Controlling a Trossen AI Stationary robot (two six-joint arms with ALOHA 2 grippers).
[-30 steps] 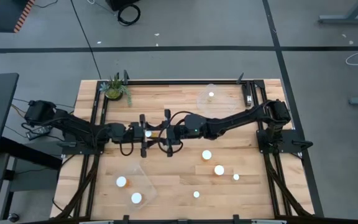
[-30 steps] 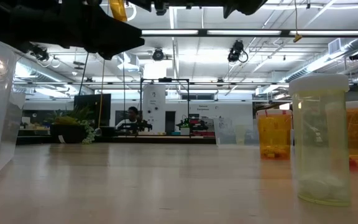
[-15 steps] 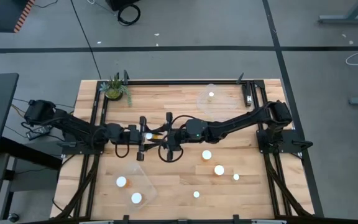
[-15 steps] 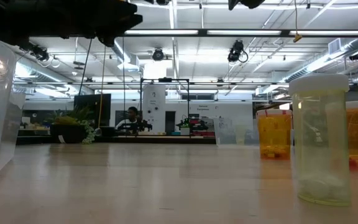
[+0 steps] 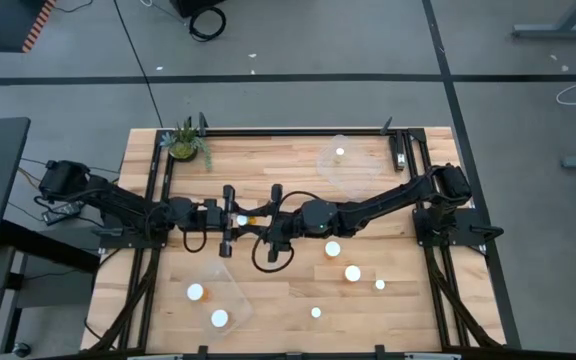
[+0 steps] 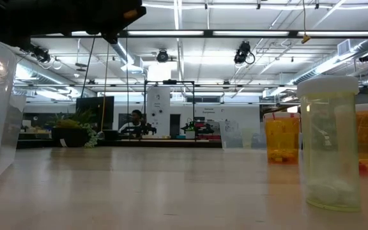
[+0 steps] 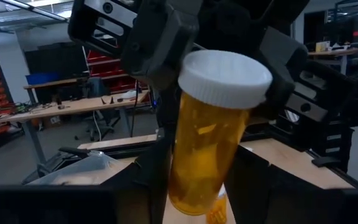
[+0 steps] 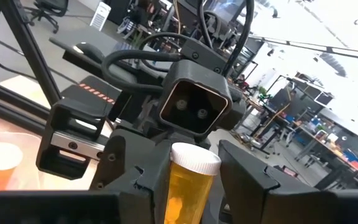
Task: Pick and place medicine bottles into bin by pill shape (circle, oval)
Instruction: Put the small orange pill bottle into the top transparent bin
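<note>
Dark arms are meeting over the middle of the wooden tabletop (image 5: 288, 290), both stretched out nearly level and facing each other. The right end effector (image 5: 252, 217) is gripping a bottle (image 7: 207, 137), its fingers (image 8: 132, 180) pressing close on either side. The left end effector (image 5: 233, 216) is flanking the same bottle from the opposite side; whether its fingers (image 7: 151, 177) are pressing it, I cannot tell. The bottle is hanging upright above the tabletop, showing a clear orange body and a round white cap. Four loose bottles (image 5: 353, 273) are standing toward the right arm's side. A clear bin (image 5: 230, 290) is holding two more, and a farther bin (image 5: 353, 170) is holding one.
</note>
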